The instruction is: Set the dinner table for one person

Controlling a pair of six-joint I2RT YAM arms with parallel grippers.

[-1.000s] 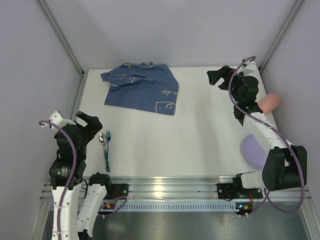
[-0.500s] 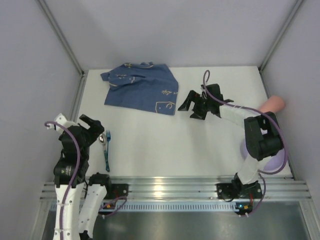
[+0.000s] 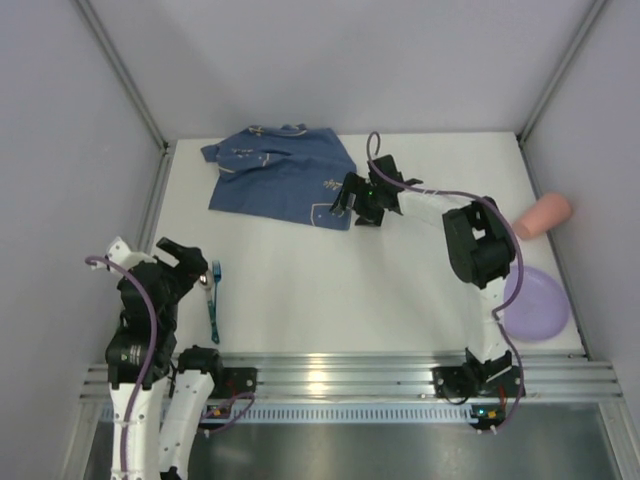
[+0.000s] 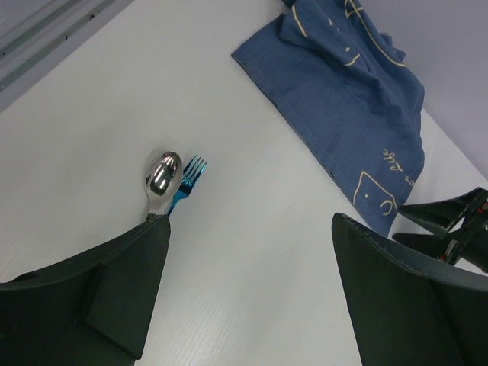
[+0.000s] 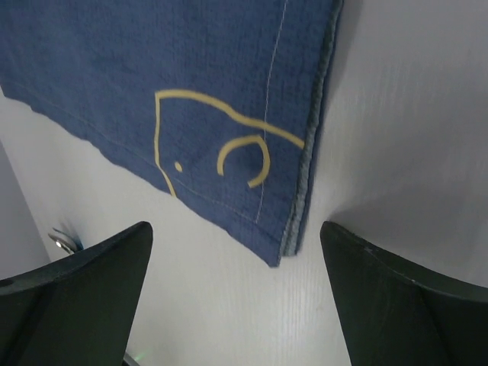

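**Soft mat corner below my right pincer**

The surface runs from the rail to the back wall. It is stiff and fixed, with nothing on it to grip. The mat at far left looks limp and light, so I'd pinch its near corner. My right pincer gapes over that corner. My left pincer gapes empty by the spoon and fork. Walls close in on three sides.

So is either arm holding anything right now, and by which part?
Nothing is held. The right gripper is open over the blue cloth's corner; the left gripper is open near the spoon and fork.
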